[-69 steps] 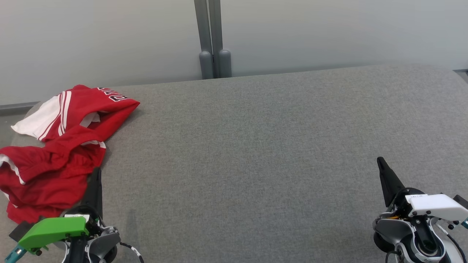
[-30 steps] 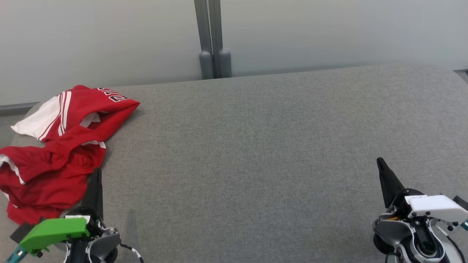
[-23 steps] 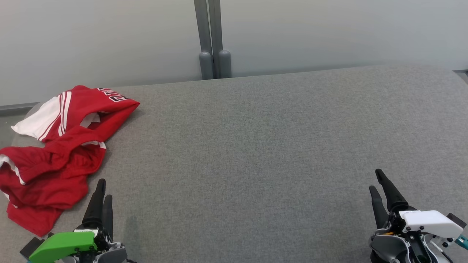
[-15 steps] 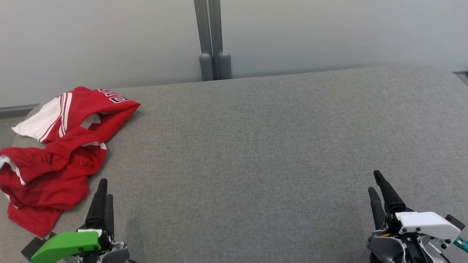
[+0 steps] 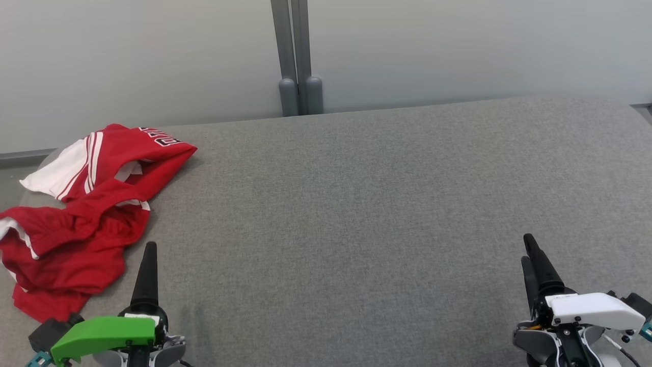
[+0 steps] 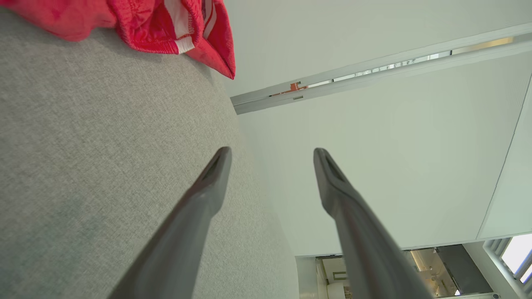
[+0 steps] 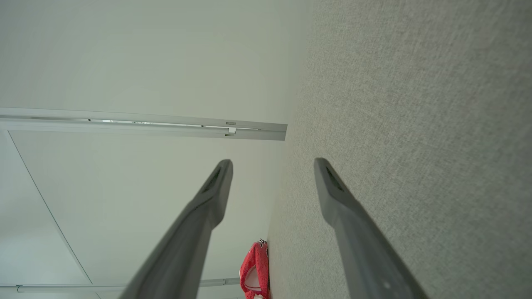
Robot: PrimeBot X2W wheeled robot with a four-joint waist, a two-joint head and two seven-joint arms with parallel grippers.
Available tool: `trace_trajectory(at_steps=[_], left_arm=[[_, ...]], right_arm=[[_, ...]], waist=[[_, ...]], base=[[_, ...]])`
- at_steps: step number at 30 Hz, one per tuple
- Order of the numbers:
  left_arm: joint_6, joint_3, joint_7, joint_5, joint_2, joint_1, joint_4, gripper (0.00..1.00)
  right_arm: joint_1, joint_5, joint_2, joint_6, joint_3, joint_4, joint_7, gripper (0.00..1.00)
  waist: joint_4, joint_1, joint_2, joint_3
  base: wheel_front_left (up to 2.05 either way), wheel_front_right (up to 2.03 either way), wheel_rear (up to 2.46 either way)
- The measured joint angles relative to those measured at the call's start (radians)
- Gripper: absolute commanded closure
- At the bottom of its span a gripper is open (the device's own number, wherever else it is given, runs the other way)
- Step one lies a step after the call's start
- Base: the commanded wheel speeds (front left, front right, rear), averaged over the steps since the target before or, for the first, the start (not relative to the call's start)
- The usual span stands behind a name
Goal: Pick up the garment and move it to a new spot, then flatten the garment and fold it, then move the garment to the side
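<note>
— Where's the garment [image 5: 76, 214] lying?

— Crumpled in a heap at the left end of the grey fabric worktop [image 5: 356, 204]. It's red with white panels and stripes, and there's some black lettering on the far fold. It reaches right up to the left edge.

— Has either claw got hold of it?

— No. The left claw [image 5: 149, 250] is at the near left, just right of the heap's near edge, close but not touching. Its two dark fingers [image 6: 208, 187] are spread wide with nothing between them.

— And the other one?

— The right claw [image 5: 527, 250] is at the near right, well apart from the cloth, pointing towards the far side. It's spread wide too and empty, over bare grey fabric.

— Anything behind?

— A pale wall [image 5: 458, 46], with a grey post [image 5: 298, 56] standing at the worktop's far edge, about the middle.
</note>
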Motion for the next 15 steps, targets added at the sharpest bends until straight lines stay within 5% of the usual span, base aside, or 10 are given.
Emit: trace_trajectory(at_steps=[15], left_arm=[[0.040,-0.038,-0.054,0.293,0.001,0.024,-0.069,0.00]], right_arm=[[0.020,-0.264,-0.002,0.000,0.027,-0.073,-0.056,0.00]], waist=[[0.001,0.0000,0.0000,-0.011]], base=[[0.00,0.00,0.00]])
